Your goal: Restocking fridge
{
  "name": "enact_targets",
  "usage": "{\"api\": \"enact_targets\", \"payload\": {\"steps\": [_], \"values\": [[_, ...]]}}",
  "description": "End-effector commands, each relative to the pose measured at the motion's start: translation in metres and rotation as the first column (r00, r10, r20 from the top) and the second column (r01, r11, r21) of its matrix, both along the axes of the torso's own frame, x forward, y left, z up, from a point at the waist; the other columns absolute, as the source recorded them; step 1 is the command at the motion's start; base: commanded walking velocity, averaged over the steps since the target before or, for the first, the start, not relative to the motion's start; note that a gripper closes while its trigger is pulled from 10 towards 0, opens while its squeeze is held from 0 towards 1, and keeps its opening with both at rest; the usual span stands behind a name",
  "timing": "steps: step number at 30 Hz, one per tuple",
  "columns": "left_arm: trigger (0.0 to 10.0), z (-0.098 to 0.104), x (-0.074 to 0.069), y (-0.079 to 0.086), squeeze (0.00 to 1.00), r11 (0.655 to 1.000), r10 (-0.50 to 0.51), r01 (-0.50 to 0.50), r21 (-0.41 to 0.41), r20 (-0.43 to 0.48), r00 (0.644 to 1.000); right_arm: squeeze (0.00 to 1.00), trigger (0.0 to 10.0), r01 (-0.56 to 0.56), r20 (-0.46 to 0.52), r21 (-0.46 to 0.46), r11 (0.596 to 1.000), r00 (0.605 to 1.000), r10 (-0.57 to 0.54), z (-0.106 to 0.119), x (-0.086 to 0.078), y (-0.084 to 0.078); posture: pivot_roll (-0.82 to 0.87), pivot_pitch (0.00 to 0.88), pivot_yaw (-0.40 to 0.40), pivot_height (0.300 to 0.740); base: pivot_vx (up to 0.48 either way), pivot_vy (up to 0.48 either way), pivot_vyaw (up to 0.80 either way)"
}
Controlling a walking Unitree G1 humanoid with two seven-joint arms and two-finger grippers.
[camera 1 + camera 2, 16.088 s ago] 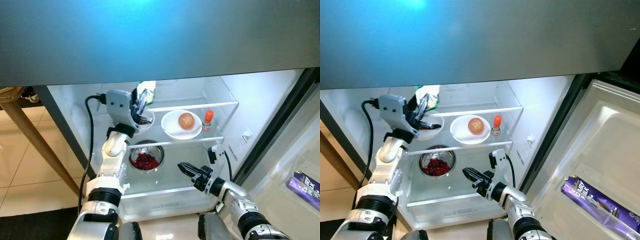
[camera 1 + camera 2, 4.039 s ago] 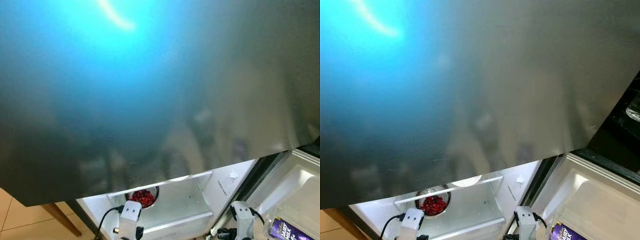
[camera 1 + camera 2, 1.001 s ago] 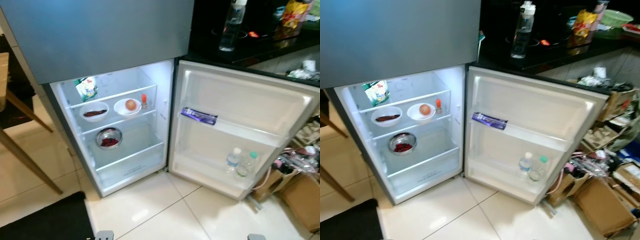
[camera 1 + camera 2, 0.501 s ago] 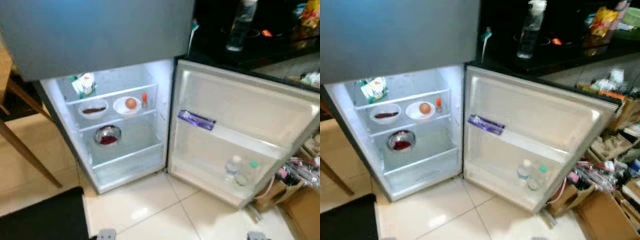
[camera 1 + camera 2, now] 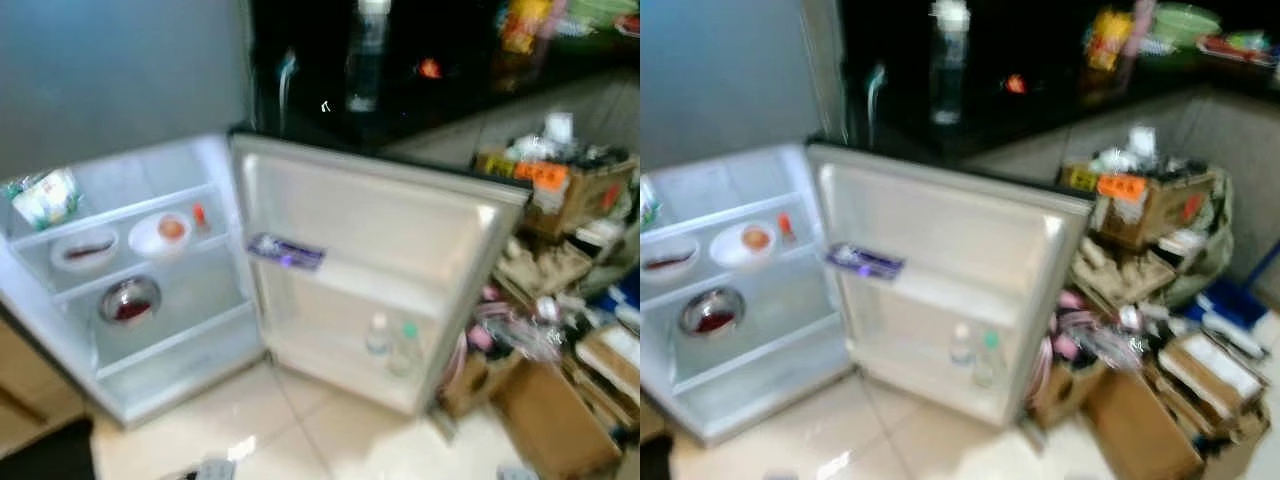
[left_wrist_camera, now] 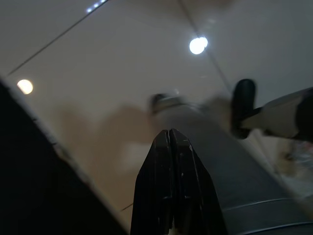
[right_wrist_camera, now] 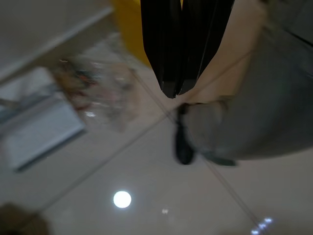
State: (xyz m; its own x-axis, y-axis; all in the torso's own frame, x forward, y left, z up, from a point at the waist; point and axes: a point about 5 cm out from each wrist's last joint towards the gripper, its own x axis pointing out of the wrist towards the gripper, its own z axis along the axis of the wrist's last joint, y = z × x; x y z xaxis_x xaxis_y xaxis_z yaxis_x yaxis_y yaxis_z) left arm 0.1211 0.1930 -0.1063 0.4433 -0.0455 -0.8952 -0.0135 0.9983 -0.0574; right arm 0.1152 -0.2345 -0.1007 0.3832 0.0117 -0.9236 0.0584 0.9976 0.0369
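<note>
A: What does the head camera show?

B: An open fridge [image 5: 150, 300] at the left, its door [image 5: 370, 260] swung wide to the right, in a blurred frame. On the upper shelf sit a white bowl [image 5: 84, 250] with something dark in it, a white plate [image 5: 162, 232] holding a round orange fruit [image 5: 172, 228], and a small red-capped bottle [image 5: 200, 216] just beside the plate. A green-and-white packet [image 5: 45, 197] is on the shelf above.

A: And lower down?

B: A metal bowl [image 5: 128, 300] of red food on the shelf below. The door holds a purple packet [image 5: 285, 251] in its upper rack and 2 clear bottles [image 5: 392, 345] in its lower one. Cardboard boxes [image 5: 1150, 400] and clutter crowd the floor to the right.

A: The grippers?

B: The left gripper [image 6: 169, 142] hangs over the pale tiled floor [image 6: 122, 73], its 2 fingers pressed together, holding nothing. The right gripper [image 7: 173, 93] likewise points at the tiles, fingers closed and empty.
</note>
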Motion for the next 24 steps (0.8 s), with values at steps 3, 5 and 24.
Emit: {"api": "enact_targets", "payload": {"steps": [3, 5, 24], "values": [[10.0, -0.003, -0.01, 0.003, 0.0, 1.0, 0.0, 0.0, 0.005, -0.038, 0.999, 0.0, 10.0, -0.015, 0.025, 0.017, 1.0, 1.0, 0.015, 0.001, 0.009, 0.008, -0.1, 0.0, -0.019, 0.74, 0.0, -0.48, 0.0], [10.0, -0.003, -0.01, 0.003, 0.0, 1.0, 0.0, 0.001, 0.006, -0.037, 0.999, 0.0, 10.0, -0.016, 0.028, 0.017, 1.0, 0.999, 0.016, 0.001, 0.009, 0.008, -0.1, 0.0, -0.02, 0.74, 0.0, -0.48, 0.0], [10.0, -0.003, -0.01, 0.005, 0.0, 1.0, 0.019, -0.019, 0.011, -0.037, 0.999, 0.0, 10.0, -0.005, 0.493, 0.094, 0.996, 0.869, -0.042, 0.064, 0.123, 0.001, -0.1, 0.0, -0.017, 0.74, 0.0, 0.0, 0.0]]}}
